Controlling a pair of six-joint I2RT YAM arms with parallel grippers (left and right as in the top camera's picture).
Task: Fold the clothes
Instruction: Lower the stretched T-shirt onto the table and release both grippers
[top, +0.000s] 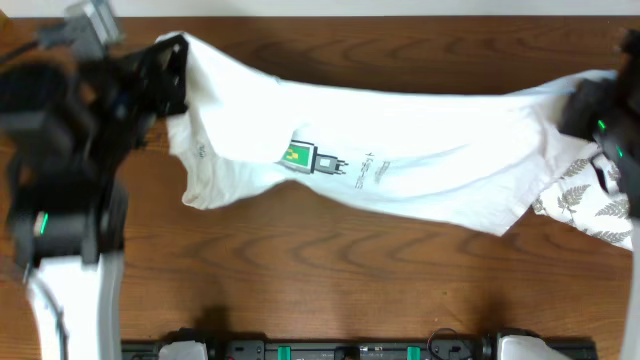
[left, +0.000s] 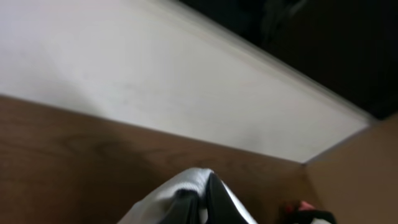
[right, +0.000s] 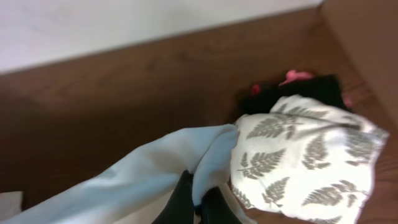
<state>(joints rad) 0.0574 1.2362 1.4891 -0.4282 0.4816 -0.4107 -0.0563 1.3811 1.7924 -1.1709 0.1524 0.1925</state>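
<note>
Because I grip it at both ends, the white T-shirt stretches as one long band across the dark wooden worktop, running from ten o'clock to three o'clock in the overhead view. My left tool sits at ten o'clock, clenched on one end of the shirt. Its wrist view shows a fold of white cloth pinched in the tool at six o'clock of that picture, with bare wood and a pale wall beyond. My right tool sits at three o'clock, likewise clenched on the opposite end, and its wrist view shows white fabric gathered into the closed tips at six o'clock.

The shirt's middle sags toward six o'clock; I cannot tell how much of it rests on the wood. A small green-and-black square graphic faces up just left of centre, with faint grey lettering on its three o'clock side.

I judge this two-ended grip is meant to pull the shirt taut so it can be laid smooth; no fold is made yet. A fern-print cloth lies at four o'clock, touching the shirt's edge beside the right tool, with a black and pink item behind it. Either could snag.
</note>
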